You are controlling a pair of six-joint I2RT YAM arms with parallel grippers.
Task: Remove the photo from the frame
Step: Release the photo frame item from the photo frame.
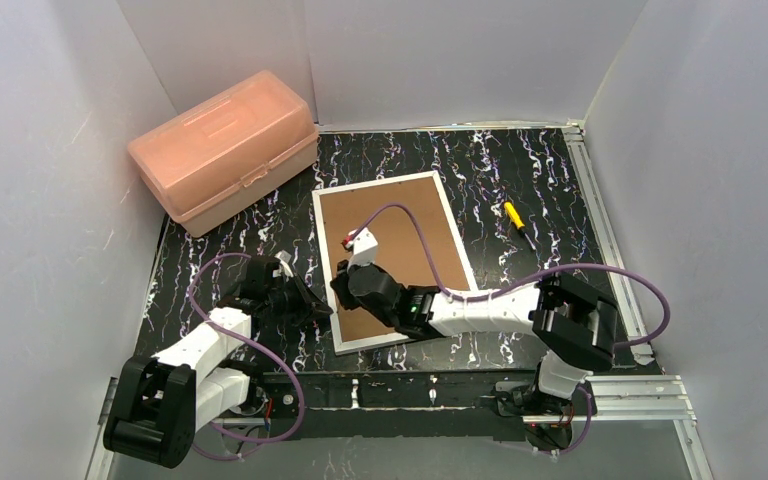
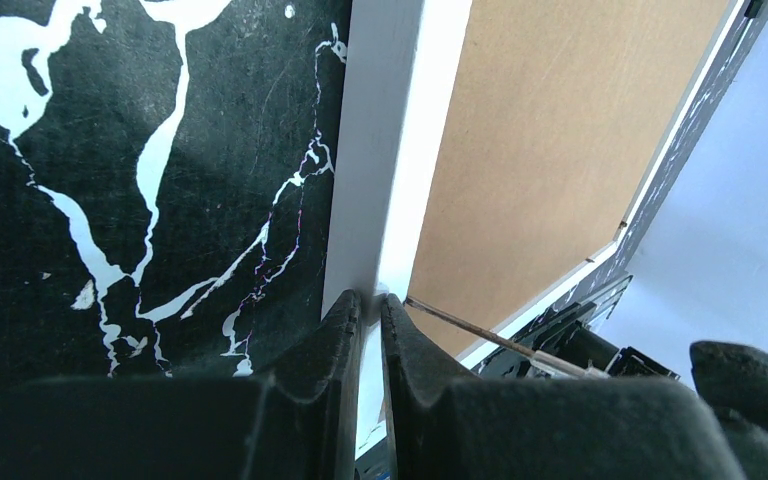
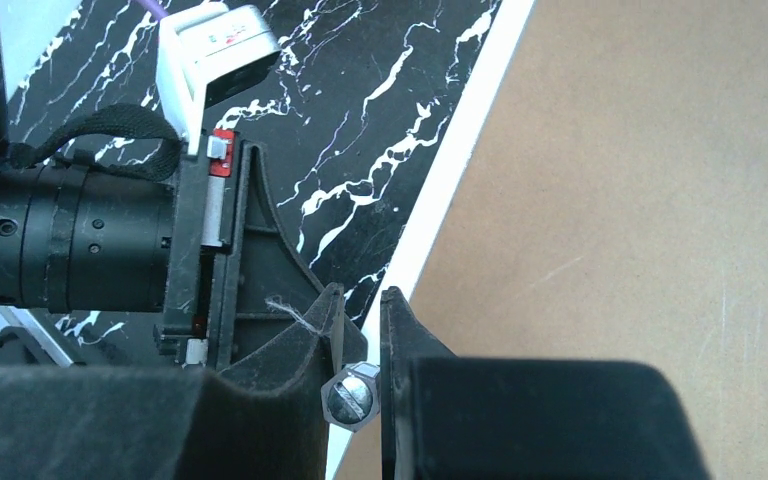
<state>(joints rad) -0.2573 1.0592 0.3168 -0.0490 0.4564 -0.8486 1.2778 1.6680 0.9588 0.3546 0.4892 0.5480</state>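
Photo is out of sight, presumably under the brown back of the frame, which lies face down on the table. Left gripper is shut against its white near-left edge. Right gripper sits nearly closed beside it, on what I cannot tell. Better to pin that edge and ease only the back up.

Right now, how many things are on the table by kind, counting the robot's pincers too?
Picture frame: 1
Pink plastic box: 1
Yellow-handled screwdriver: 1
Pincers: 2, the left pincer and the right pincer
Total: 5
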